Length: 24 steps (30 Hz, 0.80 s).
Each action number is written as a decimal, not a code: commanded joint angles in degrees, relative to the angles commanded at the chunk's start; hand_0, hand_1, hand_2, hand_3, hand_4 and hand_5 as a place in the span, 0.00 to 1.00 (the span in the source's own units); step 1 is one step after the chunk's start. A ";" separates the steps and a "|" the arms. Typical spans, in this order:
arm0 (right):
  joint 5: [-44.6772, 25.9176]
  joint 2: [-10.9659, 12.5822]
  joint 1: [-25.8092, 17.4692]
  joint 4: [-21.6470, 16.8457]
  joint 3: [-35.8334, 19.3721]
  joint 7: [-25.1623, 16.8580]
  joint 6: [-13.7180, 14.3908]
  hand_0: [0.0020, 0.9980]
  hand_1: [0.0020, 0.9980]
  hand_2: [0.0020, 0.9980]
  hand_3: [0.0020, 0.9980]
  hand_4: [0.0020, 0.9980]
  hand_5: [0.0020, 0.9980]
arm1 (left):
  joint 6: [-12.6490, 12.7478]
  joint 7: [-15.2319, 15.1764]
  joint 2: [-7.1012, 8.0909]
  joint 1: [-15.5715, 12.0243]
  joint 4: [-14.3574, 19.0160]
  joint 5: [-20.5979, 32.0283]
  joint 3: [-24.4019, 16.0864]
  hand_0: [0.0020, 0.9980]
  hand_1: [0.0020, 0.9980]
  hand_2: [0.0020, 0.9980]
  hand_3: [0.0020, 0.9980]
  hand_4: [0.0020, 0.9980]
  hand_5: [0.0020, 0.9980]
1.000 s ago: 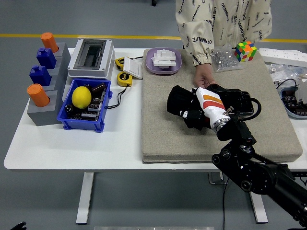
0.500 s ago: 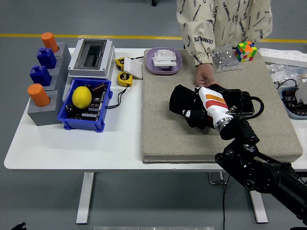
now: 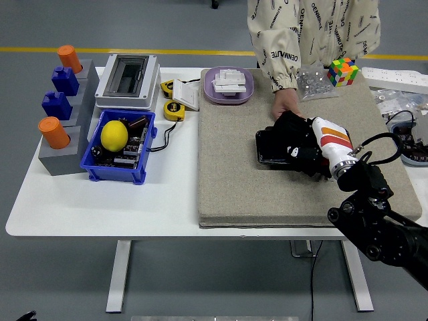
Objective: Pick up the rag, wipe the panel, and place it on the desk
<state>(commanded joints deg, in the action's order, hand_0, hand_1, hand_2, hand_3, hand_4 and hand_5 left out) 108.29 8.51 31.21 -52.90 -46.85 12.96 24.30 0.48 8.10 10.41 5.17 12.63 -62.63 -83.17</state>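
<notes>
Wiping looks to be the step in hand; the right hand [image 3: 299,148] is curled on the black rag [image 3: 291,130], pressing it onto the dark panel [image 3: 270,148] on the grey mat [image 3: 234,180]; strokes should stay flat and within the panel's edges; a person's hand [image 3: 283,107] steadies the panel's far side, close to the sweep; a purple tray [image 3: 229,85], a colour cube [image 3: 342,71] and a blue bin [image 3: 119,148] share the counter [image 3: 100,200]; the left arm is unseen.

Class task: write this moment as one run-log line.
right hand: on panel, wiping | rag: under hand, unclear | person's hand: holds panel edge
</notes>
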 joint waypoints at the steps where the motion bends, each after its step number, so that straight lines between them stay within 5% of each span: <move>1: 0.05 0.30 -0.10 0.07 -0.25 0.02 -0.04 0.31 0.44 0.49 0.51 0.88 0.25 | 0.00 0.00 0.00 -0.04 -0.01 0.00 -0.03 0.61 0.64 0.65 0.56 0.63 0.44; 24: 1.91 8.98 -3.79 2.12 -6.78 0.45 -1.27 0.31 0.44 0.49 0.51 0.88 0.25 | -0.05 -0.09 -0.08 -0.70 0.07 -0.15 -0.28 0.61 0.64 0.66 0.56 0.63 0.44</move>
<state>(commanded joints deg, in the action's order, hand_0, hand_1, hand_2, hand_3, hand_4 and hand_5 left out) 110.20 17.49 27.42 -50.78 -53.63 13.40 23.03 0.43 8.01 10.33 4.47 12.70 -62.78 -83.45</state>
